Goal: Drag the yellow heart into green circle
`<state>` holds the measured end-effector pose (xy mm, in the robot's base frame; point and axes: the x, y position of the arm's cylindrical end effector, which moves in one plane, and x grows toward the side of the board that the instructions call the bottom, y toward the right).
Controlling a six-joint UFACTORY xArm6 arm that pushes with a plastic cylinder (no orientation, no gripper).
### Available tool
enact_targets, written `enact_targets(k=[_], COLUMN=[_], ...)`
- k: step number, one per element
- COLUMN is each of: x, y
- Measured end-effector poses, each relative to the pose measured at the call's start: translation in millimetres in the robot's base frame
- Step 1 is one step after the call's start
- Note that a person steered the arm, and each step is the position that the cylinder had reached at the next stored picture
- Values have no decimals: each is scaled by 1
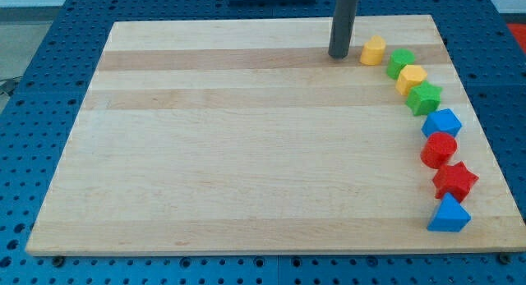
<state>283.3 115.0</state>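
Eight small blocks curve down the board [246, 153] on the view's right. My tip [338, 55], a bare rod with no jaws, sits just left of the yellow heart [373, 50]. Green circle [401, 62] waits just beyond; the heart looks light, rigid, slippery, so push its left flank.

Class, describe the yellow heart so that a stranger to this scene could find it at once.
Start at the wooden board and follow the curved chain of blocks down the view's right to its top end. The yellow heart sits there, just right of my tip, left of the green circle.
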Motion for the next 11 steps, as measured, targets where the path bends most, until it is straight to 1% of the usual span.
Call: enact_targets(k=[1, 2, 4, 6, 7, 8, 9, 10, 11], x=[-9, -10, -9, 16, 12, -9, -9, -9, 2], y=[31, 32, 30, 9, 9, 21, 41, 45, 9])
